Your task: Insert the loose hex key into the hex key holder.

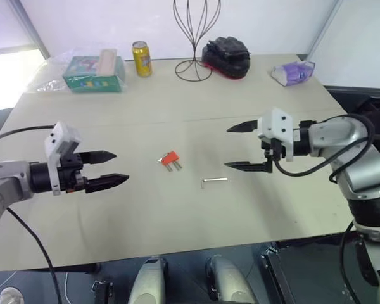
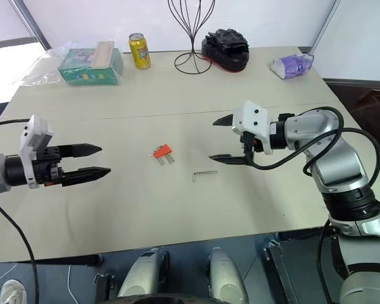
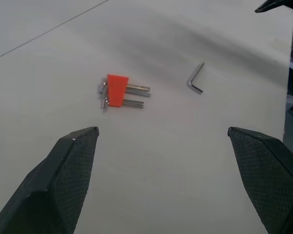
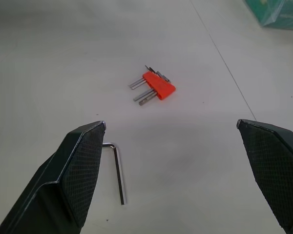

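Table [image 1: 177,209]: pale beige top, a faint seam line running across its middle. Taking the table centre as the dial hub in the head views, clutter sits along the far edge from 10 to 2 o'clock.

Wire stand [image 1: 196,38]: black looped wire on a round base, at 12 o'clock on the far edge.

Green box [image 1: 94,73]: at 10 o'clock, lying on crinkled clear plastic.

Black bundle [image 1: 227,56]: just beside the wire stand's base, toward 1 o'clock.

Purple packet [image 1: 293,72]: at 2 o'clock, near the far corner.

Yellow can [image 1: 142,59]: upright, at 11 o'clock, between the green box and the wire stand.

Right gripper [image 1: 240,147]: hovers above the table at 3 o'clock, pointing toward the centre, black fingers spread wide, nothing between them.

Left gripper [image 1: 117,168]: hovers at 9 o'clock, pointing toward the centre, fingers parted and empty; the left wrist view shows them wide apart.

Hex key holder [image 1: 170,158]: red-orange block lying flat near the hub, short grey keys sticking out toward 5 o'clock. Between the two grippers, touching neither.

Loose hex key [image 1: 213,181]: thin silver L lying flat on the table, at 4 o'clock from the holder, near it but apart. It lies below and just inboard of the right gripper's lower finger, untouched. Long leg runs roughly 3 to 9 o'clock; short leg at the end nearer the holder.
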